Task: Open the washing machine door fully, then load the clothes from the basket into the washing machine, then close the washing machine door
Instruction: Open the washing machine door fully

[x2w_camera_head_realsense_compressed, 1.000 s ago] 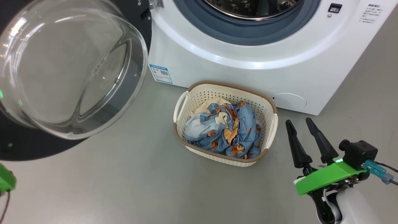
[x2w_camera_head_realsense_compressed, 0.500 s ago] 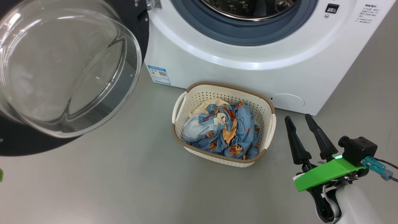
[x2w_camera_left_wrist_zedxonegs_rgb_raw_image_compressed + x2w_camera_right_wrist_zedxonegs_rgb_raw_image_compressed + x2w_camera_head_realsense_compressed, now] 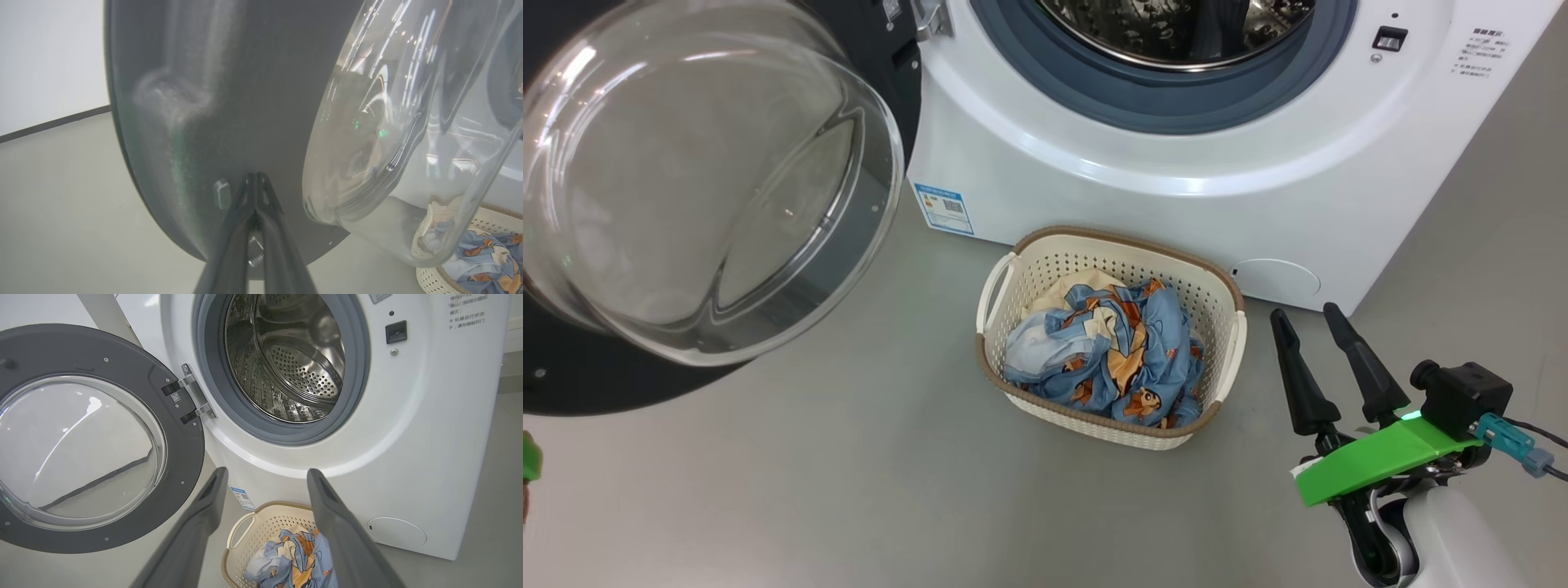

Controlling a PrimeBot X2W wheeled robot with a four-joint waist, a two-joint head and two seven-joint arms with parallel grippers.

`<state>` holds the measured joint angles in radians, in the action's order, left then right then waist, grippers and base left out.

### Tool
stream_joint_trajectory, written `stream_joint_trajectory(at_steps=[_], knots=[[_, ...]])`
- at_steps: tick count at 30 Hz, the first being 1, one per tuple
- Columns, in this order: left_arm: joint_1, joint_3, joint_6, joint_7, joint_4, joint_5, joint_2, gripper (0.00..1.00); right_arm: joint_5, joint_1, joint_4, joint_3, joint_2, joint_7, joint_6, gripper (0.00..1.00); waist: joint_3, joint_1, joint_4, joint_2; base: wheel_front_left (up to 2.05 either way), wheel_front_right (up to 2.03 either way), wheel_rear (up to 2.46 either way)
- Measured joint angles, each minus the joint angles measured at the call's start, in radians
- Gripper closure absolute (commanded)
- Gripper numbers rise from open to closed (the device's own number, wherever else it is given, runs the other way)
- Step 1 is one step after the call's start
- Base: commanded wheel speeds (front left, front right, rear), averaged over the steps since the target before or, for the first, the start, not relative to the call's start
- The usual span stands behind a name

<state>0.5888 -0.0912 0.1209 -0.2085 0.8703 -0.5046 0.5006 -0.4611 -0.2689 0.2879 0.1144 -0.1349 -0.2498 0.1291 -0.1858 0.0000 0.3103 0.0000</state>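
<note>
Hanging open, door edge well apart from basket

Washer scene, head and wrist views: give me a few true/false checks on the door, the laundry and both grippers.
1. The washing machine door stands open. True.
2. The basket holds the clothes. True.
3. The drum has clothes in it. False: it looks empty.
4. The right gripper is shut on cloth. False: it is open and empty, beside the basket.
5. The left gripper is shut, tips at the door's black rim. True.
</note>
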Motion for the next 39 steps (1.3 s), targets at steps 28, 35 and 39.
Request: stream_joint_trajectory(at_steps=[28,35,39], knots=[[-0.337,-0.001,-0.127,0.023,-0.534,-0.057,-0.058,0.00,-0.008,0.045,0.002,0.025,-0.002,0.000,0.000,0.00,0.082,0.0000,-0.074,0.0000,0.00,0.00,0.00],[-0.424,-0.027,-0.174,0.042,-0.695,-0.055,-0.088,0.00,-0.010,0.048,0.001,0.027,-0.005,0.000,0.000,0.00,0.102,0.0000,-0.112,0.0000,0.00,0.00,0.00],[-0.453,-0.040,-0.188,0.042,-0.746,-0.055,-0.112,0.00,-0.009,0.056,-0.001,0.027,-0.012,0.000,0.000,0.00,0.114,0.0000,-0.139,0.0000,0.00,0.00,0.00]])
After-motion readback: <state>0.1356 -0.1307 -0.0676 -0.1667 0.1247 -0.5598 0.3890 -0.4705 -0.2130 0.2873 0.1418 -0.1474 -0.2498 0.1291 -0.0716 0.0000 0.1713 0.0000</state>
